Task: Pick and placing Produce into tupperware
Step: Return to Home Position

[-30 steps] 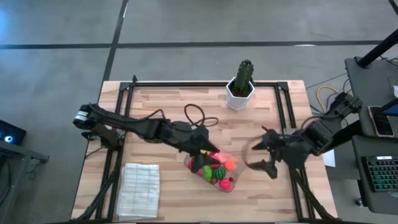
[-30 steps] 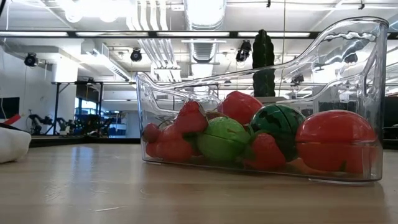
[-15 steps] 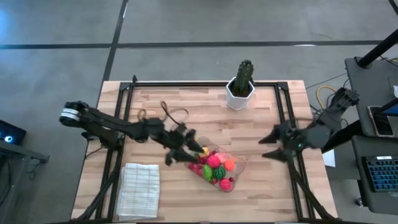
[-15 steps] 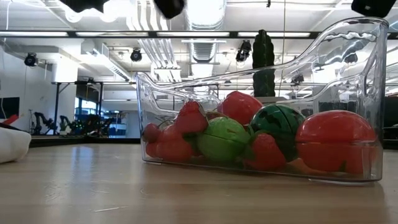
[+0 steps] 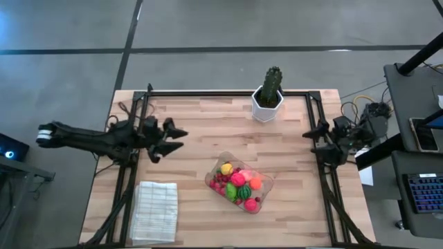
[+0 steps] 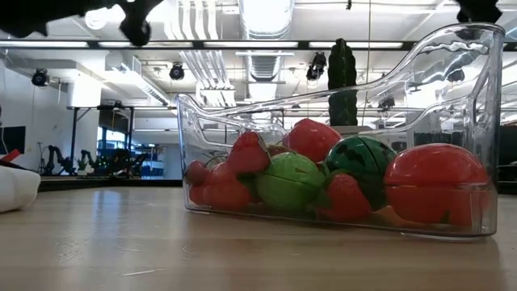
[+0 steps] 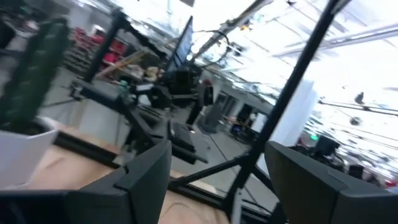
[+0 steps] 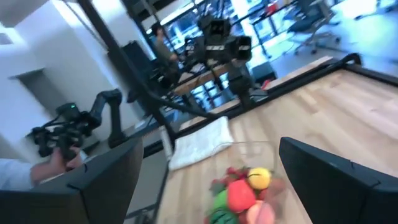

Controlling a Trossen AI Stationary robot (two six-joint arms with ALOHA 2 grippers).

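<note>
— What was the room like?

— Seen from above, a grey floor (image 5: 69,41) crossed by dark lines lay around the tabletop (image 5: 208,117). At table height, white ceiling ducts (image 6: 266,16) and black spot lamps (image 6: 178,71) showed beyond it. A keyboard (image 5: 423,195) sat on a desk off to the right.

— And the surface itself?

— Pale wooden planks, with a black frame (image 5: 208,93) along the edges. The left claw (image 5: 181,139) hung over bare wood near the left edge, its fingers spread apart and holding nothing. The right claw (image 5: 309,141) hung at the right edge, also parted wide and empty. Both were well apart from the container.

— What lay on the wood?

— A white ribbed cloth (image 5: 154,211) at the near left corner. The clear tupperware (image 5: 268,181) sat near the middle, toward the front, at a slant. A cactus (image 5: 273,79) in a white pot (image 5: 266,107) stood at the far edge.

— The produce?

— The produce (image 5: 237,185) lay inside the tupperware. There were red berries, yellow, pink, orange and green pieces, and a striped melon ball (image 6: 363,166), heaped together and touching.
</note>
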